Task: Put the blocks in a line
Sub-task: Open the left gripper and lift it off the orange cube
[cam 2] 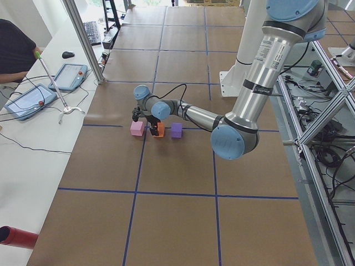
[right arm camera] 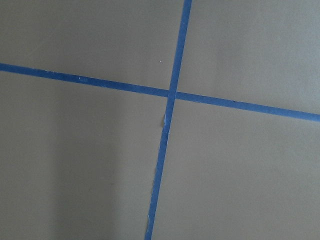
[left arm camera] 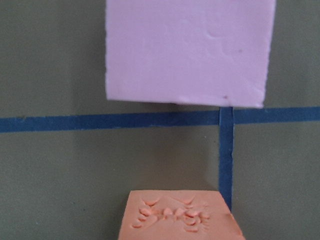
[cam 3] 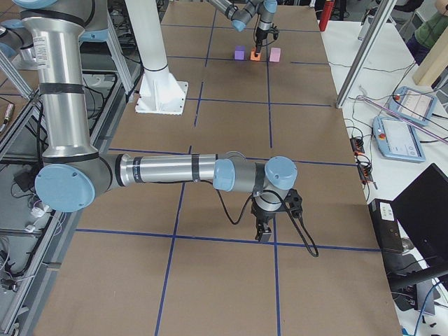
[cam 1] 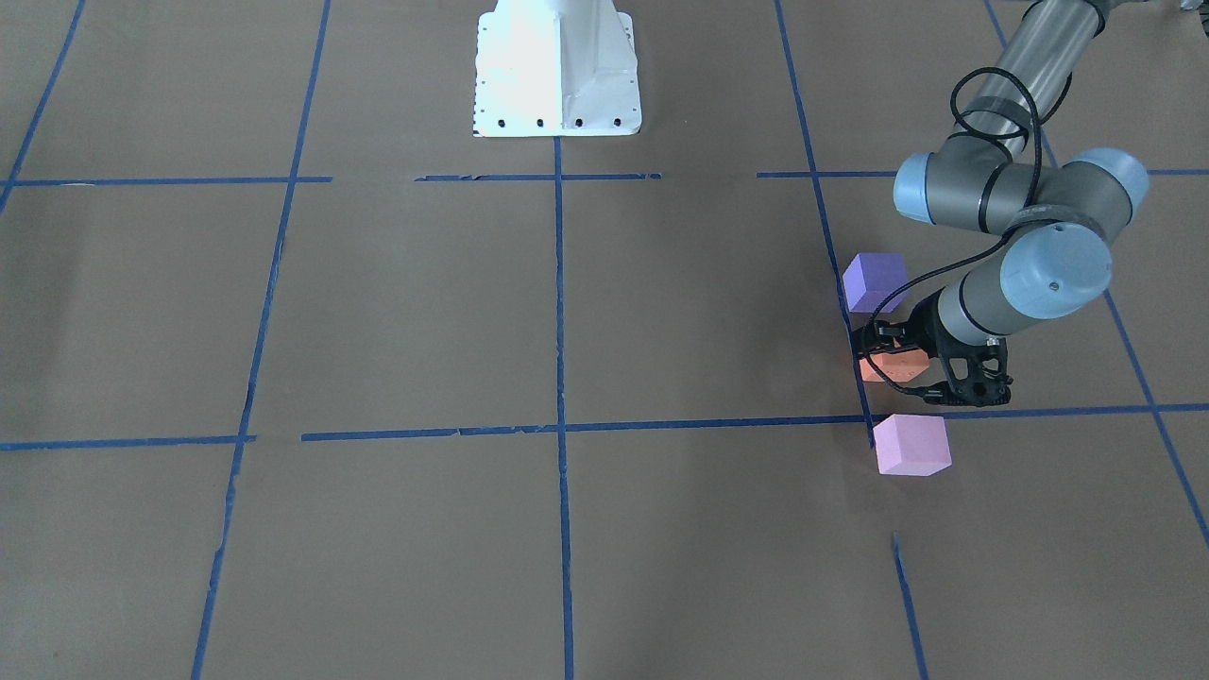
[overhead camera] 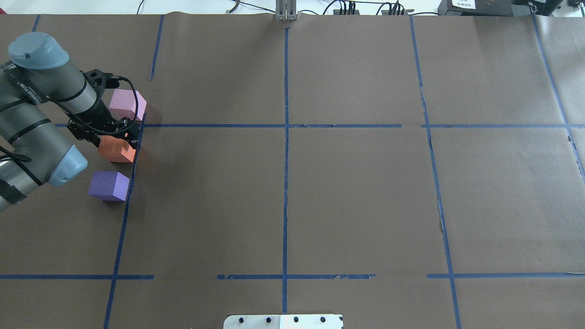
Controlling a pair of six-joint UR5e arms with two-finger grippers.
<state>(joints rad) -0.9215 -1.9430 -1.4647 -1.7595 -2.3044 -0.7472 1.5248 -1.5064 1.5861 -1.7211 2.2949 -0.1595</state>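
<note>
Three foam cubes stand in a row along a blue tape line at the table's left side: the dark purple block (overhead camera: 109, 185), the orange block (overhead camera: 116, 150) and the pale pink block (overhead camera: 127, 104). My left gripper (overhead camera: 124, 142) reaches down over the orange block (cam 1: 895, 366), with a finger on each side, and is wide open, not holding it, as it rests on the table. The left wrist view shows the orange block (left arm camera: 177, 216) at the bottom and the pink block (left arm camera: 187, 50) beyond it. My right gripper (cam 3: 264, 231) shows only in the exterior right view, low over bare paper; I cannot tell whether it is open or shut.
Brown paper with a grid of blue tape lines (overhead camera: 285, 160) covers the table. The robot's white base (cam 1: 557, 71) stands at the middle of the near edge. An operator's desk with tablets (cam 2: 30, 100) lies beyond the far edge.
</note>
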